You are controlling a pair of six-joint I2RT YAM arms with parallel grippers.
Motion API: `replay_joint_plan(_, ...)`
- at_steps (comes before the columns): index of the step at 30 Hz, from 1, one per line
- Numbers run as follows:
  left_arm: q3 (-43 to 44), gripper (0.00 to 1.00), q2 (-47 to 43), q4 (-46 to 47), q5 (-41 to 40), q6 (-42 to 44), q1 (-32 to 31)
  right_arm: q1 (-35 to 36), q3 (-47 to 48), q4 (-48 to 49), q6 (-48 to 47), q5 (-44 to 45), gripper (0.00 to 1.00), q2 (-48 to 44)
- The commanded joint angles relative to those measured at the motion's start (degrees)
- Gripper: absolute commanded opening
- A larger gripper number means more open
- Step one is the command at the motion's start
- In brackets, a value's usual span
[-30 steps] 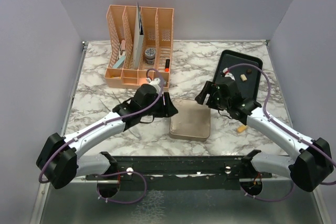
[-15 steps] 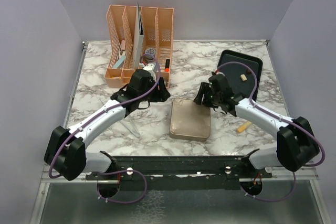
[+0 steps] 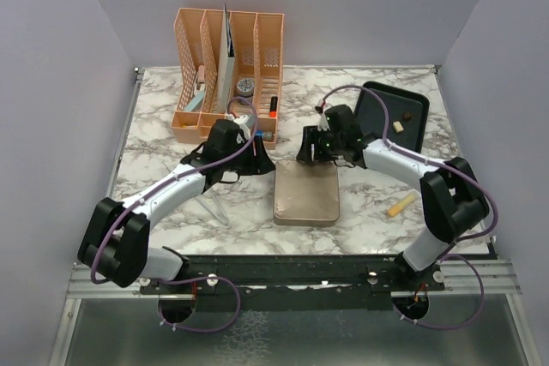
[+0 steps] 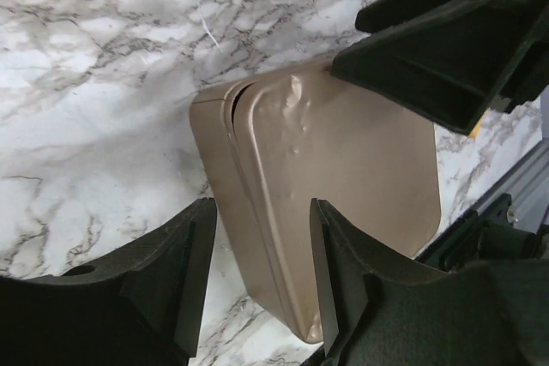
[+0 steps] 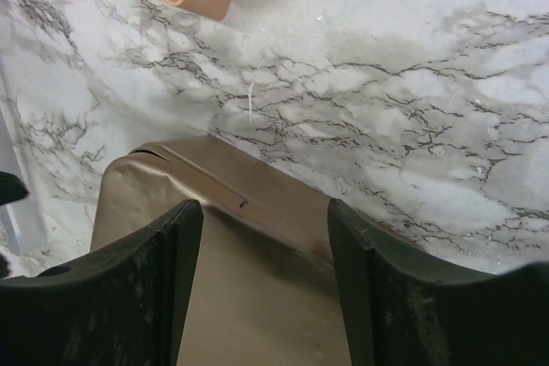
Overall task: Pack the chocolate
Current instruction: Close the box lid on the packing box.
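Left gripper (image 4: 262,209): jaws apart, holding nothing. Its two black fingers (image 4: 182,285) straddle the left edge of the gold tin (image 4: 352,169), one over bare marble and the other over the lid. Whether either finger touches the metal cannot be told. Right gripper (image 5: 264,212): jaws likewise apart and holding nothing, with its fingers (image 5: 382,297) spread over the far edge of the same tin. Contact here cannot be confirmed either. In the overhead view the two grippers face each other across the tin's far side, the left at its far-left corner and the right just beyond its far edge, close together but apart. The tin lies flat on the marble table (image 3: 154,152), centred in front of the arm bases. Its lid (image 4: 283,117) is on and dented near one corner, with a seam showing along the side. Chocolate: none is visible in or on the tin. A dark piece (image 3: 407,114) and a cream piece (image 3: 399,127) lie on the black tray (image 3: 382,100) at the far right of the table. A light brown piece (image 3: 401,205) lies loose on the marble to the right of the tin, well apart from the tray. A peach desk organiser (image 3: 227,57) stands at the far left, behind the left gripper.
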Motion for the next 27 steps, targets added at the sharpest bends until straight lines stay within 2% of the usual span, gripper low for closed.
replay_joint_plan(1, -2.3, 0.51, 1.6, 6.7, 5.3, -3.3, -1.1, 0.2, 5.0, -7.4, 1.3, 4.0, 0.69, -2.2)
replay_joint_plan(6, -3.5, 0.50, 4.0, 9.1, 4.4, -4.7, -3.1, 0.1, 5.8, -17.6, 7.8, 18.9, 0.78, -8.7)
replay_joint_plan(9, -3.9, 0.49, 4.7, 10.1, 4.4, -5.1, -3.9, -0.1, 1.8, -19.7, 10.7, 22.0, 0.80, -13.1)
replay_joint_plan(12, -4.4, 0.43, 4.4, 10.1, 4.2, -5.5, -4.6, -2.2, -4.3, -16.7, 11.6, 18.7, 0.79, -16.7)
replay_joint_plan(15, -5.3, 0.37, 3.4, 9.7, 3.4, -6.2, -5.5, -6.0, -9.7, -9.7, 9.8, 7.8, 0.72, -17.9)
replay_joint_plan(18, -6.9, 0.32, 1.0, 9.8, 1.8, -7.3, -6.9, -6.7, -10.8, -5.7, 8.7, 1.6, 0.65, -16.9)
replay_joint_plan(22, -9.5, 0.27, -2.3, 12.0, 1.1, -9.8, -8.8, -6.8, -9.1, -5.4, 7.9, 0.9, 0.60, -11.8)
replay_joint_plan(27, -11.0, 0.27, -2.4, 13.2, 1.0, -10.9, -11.0, -6.8, -7.1, -2.3, 6.1, -2.9, 0.51, -5.6)
